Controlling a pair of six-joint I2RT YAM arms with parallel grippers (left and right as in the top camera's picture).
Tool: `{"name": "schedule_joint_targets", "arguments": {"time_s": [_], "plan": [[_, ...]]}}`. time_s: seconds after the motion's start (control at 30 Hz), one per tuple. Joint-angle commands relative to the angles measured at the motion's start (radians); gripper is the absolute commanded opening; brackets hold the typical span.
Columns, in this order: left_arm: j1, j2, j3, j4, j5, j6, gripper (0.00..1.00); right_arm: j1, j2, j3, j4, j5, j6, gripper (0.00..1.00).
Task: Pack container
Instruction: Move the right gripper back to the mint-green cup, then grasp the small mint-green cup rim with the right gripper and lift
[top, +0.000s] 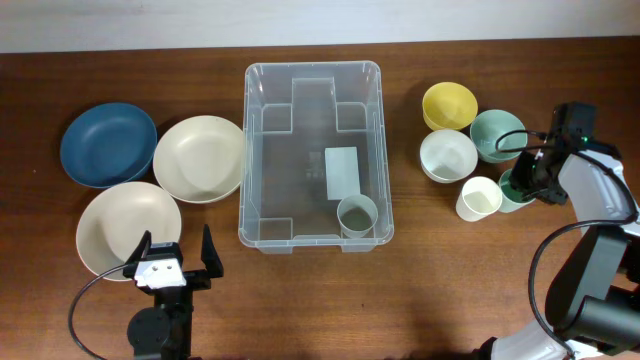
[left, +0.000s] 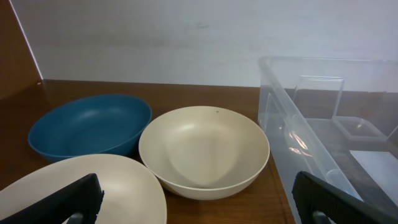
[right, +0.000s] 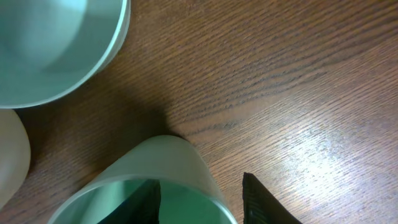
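Note:
The clear container (top: 312, 68) stands mid-table with a white label (top: 343, 172) on its bottom and a grey-green cup (top: 357, 215) in its front right corner. Its near wall shows in the left wrist view as the container (left: 292, 130). My left gripper (top: 175, 248) is open near the front edge, left of the container, holding nothing; in its own view the left gripper (left: 199, 202) faces the bowls. My right gripper (top: 528, 178) straddles the rim of a light green cup (top: 515, 190). In the wrist view the right gripper (right: 202, 199) has one finger inside the green cup (right: 168, 162) and one outside, with a gap.
Left of the container sit a blue bowl (top: 108, 145), a cream bowl (top: 200, 158) and a beige bowl (top: 125, 228). On the right stand a yellow bowl (top: 449, 105), a green bowl (top: 497, 135), a white bowl (top: 447, 154) and a cream cup (top: 479, 198).

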Motion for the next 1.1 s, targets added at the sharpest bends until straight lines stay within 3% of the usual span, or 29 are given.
{"name": "schedule_joint_targets", "arguments": {"time_s": [0.0,0.1,0.2,0.57,0.87,1.07], "plan": [[-0.006,-0.008,-0.008,0.002,-0.007,0.013,1.0,-0.004,0.0,-0.021,0.016,-0.004,-0.003,0.38],[-0.006,-0.008,-0.008,0.002,-0.007,0.013,1.0,-0.005,0.0,-0.027,0.03,-0.001,-0.003,0.36],[-0.006,-0.008,-0.008,0.002,-0.007,0.013,1.0,-0.005,0.0,-0.035,0.042,-0.001,-0.002,0.24],[-0.006,-0.008,-0.008,0.002,-0.007,0.013,1.0,-0.005,0.0,-0.054,0.051,0.0,-0.002,0.04],[-0.006,-0.008,-0.008,0.002,-0.007,0.013,1.0,-0.005,-0.008,-0.043,0.041,0.055,-0.002,0.04],[-0.006,-0.008,-0.008,0.002,-0.007,0.013,1.0,-0.005,-0.067,0.055,-0.028,0.055,-0.002,0.04]]}}
